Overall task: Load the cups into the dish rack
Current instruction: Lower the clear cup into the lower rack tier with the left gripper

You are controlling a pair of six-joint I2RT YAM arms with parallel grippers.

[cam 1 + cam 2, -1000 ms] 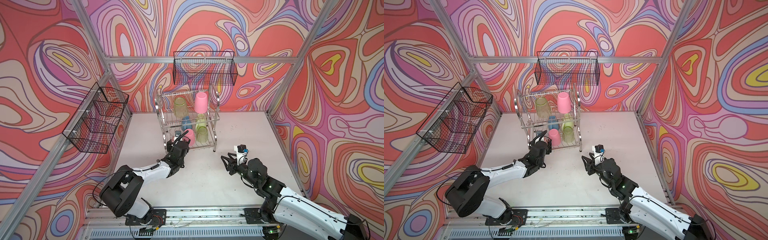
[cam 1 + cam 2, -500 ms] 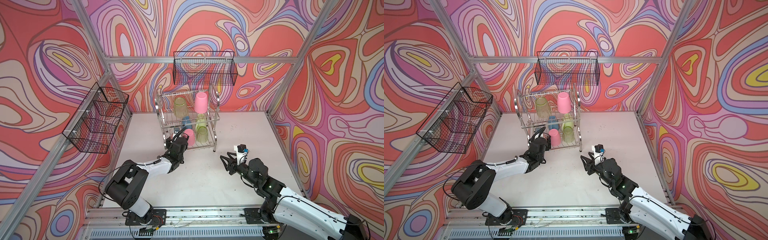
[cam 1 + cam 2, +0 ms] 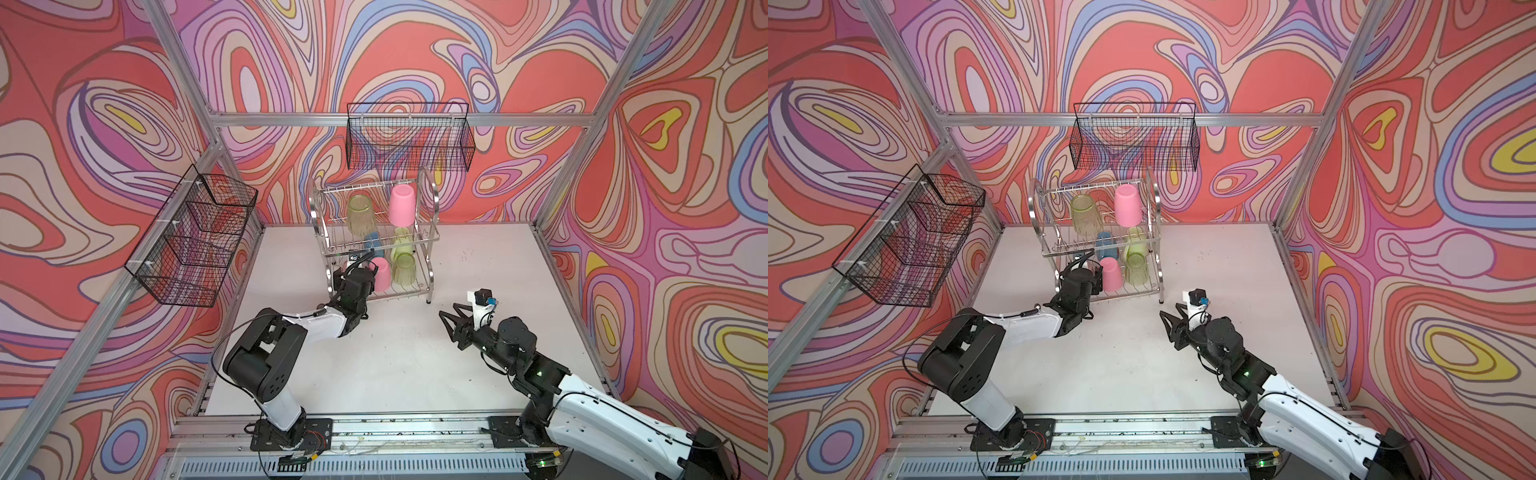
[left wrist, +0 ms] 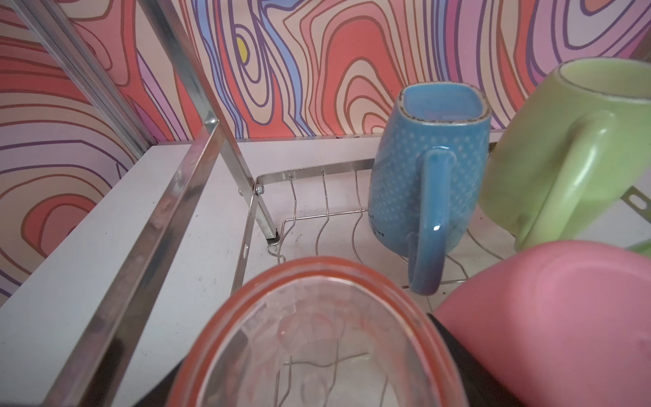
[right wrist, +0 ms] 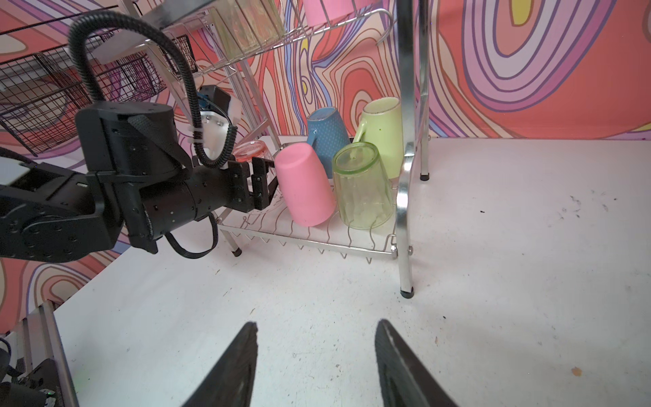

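Right wrist: left claw holds pinkish cup inside dish rack.

Bright, even light fills both top views, and the white worktop carries only faint, soft shadows beneath the arms. Frame rails stay straight right to the picture edges. In the left wrist view the clear pinkish cup at lower centre and the pink tumbler at lower right are blurred. The blue mug is sharp, with a small glint on its handle. In the right wrist view the dish rack chrome glares, and the right claw at the bottom edge looks soft.
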